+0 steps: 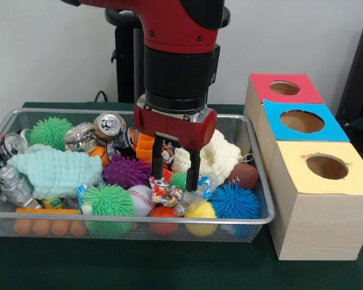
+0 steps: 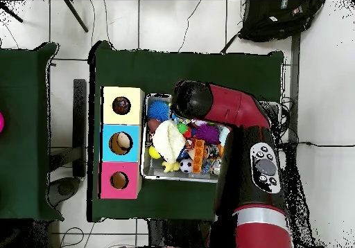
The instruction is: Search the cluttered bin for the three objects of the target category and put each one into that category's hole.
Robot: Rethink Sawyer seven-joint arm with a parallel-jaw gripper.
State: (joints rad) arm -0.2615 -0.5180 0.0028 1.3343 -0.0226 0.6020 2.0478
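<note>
The cluttered bin (image 1: pixel 263 181) is a silver wire-mesh basket, filling the left and middle of the front view. It holds spiky balls, crushed cans, cloths and small toys. My gripper (image 1: pixel 175 172) is open and lowered into the bin's middle. Its black fingers (image 1: pixel 193 170) hang just above a candy-coloured wrapper (image 1: pixel 163 193), with nothing held between them. The yellow-surround hole (image 1: pixel 327 166) tops the nearest wooden box, right of the bin. In the overhead view the bin (image 2: pixel 147 163) lies beside the yellow hole (image 2: pixel 122 105), and my arm (image 2: pixel 222 107) hides the gripper.
The blue-surround hole (image 1: pixel 302 121) and the red-surround hole (image 1: pixel 284 88) stand behind the yellow one. Around the gripper lie a purple spiky ball (image 1: pixel 126 171), a baseball (image 1: pixel 141 199), a blue spiky ball (image 1: pixel 234 201), a cream cloth (image 1: pixel 218 154) and a crushed can (image 1: pixel 111 124).
</note>
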